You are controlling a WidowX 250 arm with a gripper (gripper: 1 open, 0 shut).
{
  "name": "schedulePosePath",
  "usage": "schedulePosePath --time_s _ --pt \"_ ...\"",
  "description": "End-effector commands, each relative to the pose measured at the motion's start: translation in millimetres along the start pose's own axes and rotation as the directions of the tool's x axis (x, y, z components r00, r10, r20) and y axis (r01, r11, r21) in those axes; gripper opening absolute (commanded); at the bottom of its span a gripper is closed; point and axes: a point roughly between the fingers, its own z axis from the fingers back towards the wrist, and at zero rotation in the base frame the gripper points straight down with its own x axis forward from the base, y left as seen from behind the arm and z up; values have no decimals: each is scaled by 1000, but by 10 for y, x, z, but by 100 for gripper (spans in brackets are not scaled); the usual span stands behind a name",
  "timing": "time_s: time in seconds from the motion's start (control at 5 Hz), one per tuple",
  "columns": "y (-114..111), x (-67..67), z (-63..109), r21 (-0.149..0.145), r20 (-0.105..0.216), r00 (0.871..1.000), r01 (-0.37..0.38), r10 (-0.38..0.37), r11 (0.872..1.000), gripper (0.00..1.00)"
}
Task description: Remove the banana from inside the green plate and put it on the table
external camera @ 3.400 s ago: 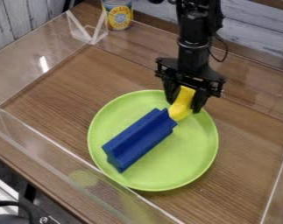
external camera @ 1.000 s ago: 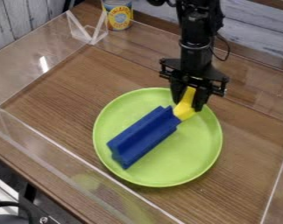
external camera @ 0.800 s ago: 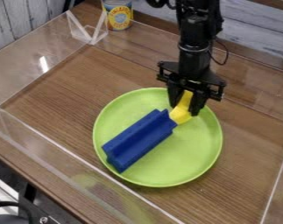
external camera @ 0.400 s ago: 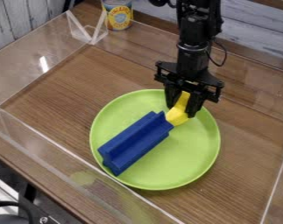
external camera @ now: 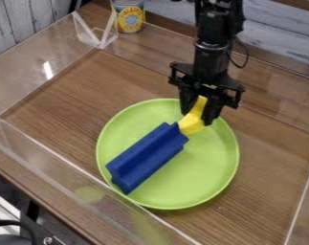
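Because the banana (external camera: 192, 121) lies near the far rim of the green plate (external camera: 226, 170), it can be reached from above by the black gripper (external camera: 202, 108) without the big blue block (external camera: 146, 158) being bumped much. The banana is seen at the end of the block, with its upper part between the two fingers. It may be gripped there, but whether it is truly pinched, or the fingers are just around it, cannot be told. The fingers are seen a little way apart, one on each side of the yellow. The block is laid slantwise across the plate, so a lift straight up, then a move off the plate, seems safest. Brown table (external camera: 67, 110) is seen to the left of the plate, where the banana could be put.

The banana's top is hidden by the fingers, and its lower end is hard to make out beside the block. The can (external camera: 128, 15) is cut off by the picture's top edge.
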Motion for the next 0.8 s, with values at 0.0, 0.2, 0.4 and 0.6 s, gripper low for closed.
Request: schedulePosePath --time_s 0.0,0.2,0.4,0.6 --pt "22 62 304 4 74 997 6 -7 1000 0" --pt "33 52 370 7 67 998 12 -13 1000 0" --pt "48 42 440 11 63 998 18 -19 1000 0" --pt "65 30 507 14 57 998 24 -25 1000 0"
